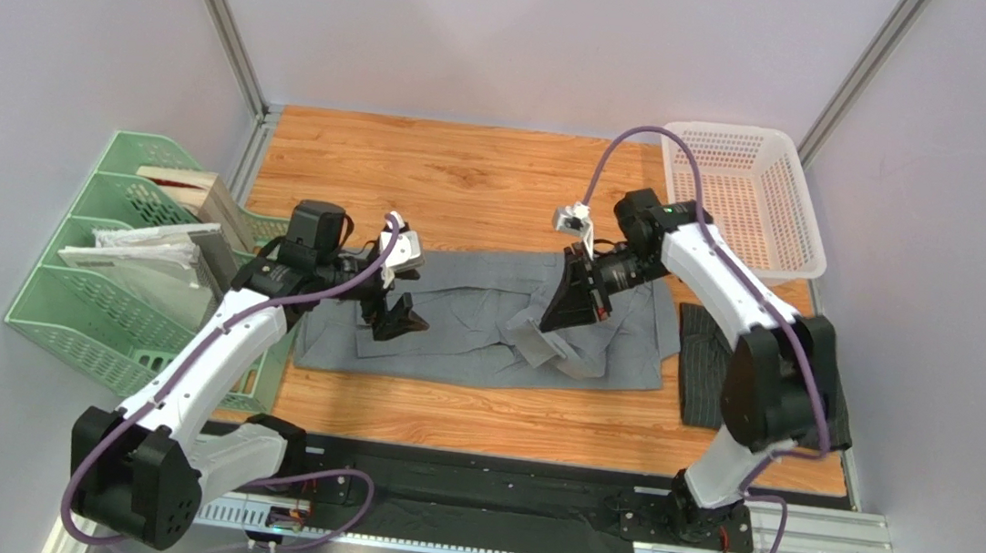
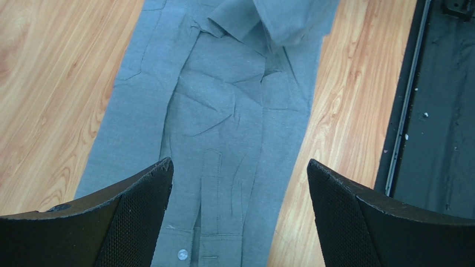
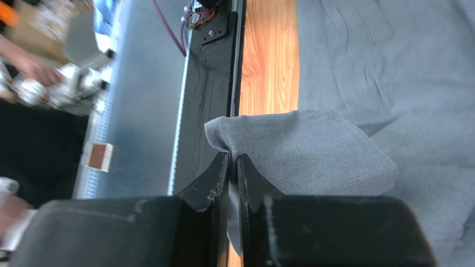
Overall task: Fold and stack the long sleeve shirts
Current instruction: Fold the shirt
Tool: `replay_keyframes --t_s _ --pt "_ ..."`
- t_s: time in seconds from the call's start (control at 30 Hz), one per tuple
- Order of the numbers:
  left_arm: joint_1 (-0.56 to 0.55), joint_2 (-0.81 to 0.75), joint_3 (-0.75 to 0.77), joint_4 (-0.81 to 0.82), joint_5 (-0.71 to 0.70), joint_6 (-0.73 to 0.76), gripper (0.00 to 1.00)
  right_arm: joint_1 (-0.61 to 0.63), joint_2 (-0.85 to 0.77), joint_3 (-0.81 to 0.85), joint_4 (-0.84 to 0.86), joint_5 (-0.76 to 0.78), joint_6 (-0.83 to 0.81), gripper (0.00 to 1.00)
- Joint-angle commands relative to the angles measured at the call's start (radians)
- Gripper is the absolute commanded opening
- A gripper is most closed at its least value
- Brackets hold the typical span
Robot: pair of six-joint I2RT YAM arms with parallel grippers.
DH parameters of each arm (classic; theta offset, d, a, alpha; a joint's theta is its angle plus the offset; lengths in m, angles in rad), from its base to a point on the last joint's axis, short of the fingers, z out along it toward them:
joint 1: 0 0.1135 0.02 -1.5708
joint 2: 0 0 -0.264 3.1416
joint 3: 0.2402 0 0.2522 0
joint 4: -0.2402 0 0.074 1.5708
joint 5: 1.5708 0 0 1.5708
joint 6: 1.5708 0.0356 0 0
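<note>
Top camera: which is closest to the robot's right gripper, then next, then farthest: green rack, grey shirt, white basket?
1. grey shirt: pinched in the right gripper, in the middle.
2. white basket: far right corner.
3. green rack: far left side.

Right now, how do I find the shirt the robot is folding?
Look at the wooden table. Spread flat across its middle lies the grey shirt. It is plain and pale, unlike the dark shirt beside its right end.
</note>
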Motion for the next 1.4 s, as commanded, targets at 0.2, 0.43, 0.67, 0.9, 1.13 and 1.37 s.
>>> replay_keyframes --t_s 0.2,0.43,0.67,0.9,1.13,1.37 --pt "-0.060 0.069 0.045 0.094 -0.046 0.009 0.91 -0.184 0.418 0.289 -0.060 -0.041 0.209 0.12" --pt "-0.227 0.222 0.103 0.198 -0.261 -0.161 0.85 -0.249 0.422 0.272 0.047 0.188 0.413 0.35" --pt "-0.519 0.404 0.181 0.340 -0.515 -0.240 0.75 -0.279 0.276 0.135 0.168 0.417 0.480 0.32" --pt "-0.690 0.546 0.217 0.505 -0.656 -0.168 0.68 -0.279 0.245 0.058 0.237 0.465 0.555 0.29" --pt "-0.805 0.625 0.230 0.600 -0.689 -0.133 0.68 -0.279 0.233 0.018 0.268 0.465 0.569 0.28" --pt "-0.828 0.727 0.256 0.666 -0.874 -0.128 0.67 -0.278 0.227 0.014 0.268 0.468 0.559 0.28"
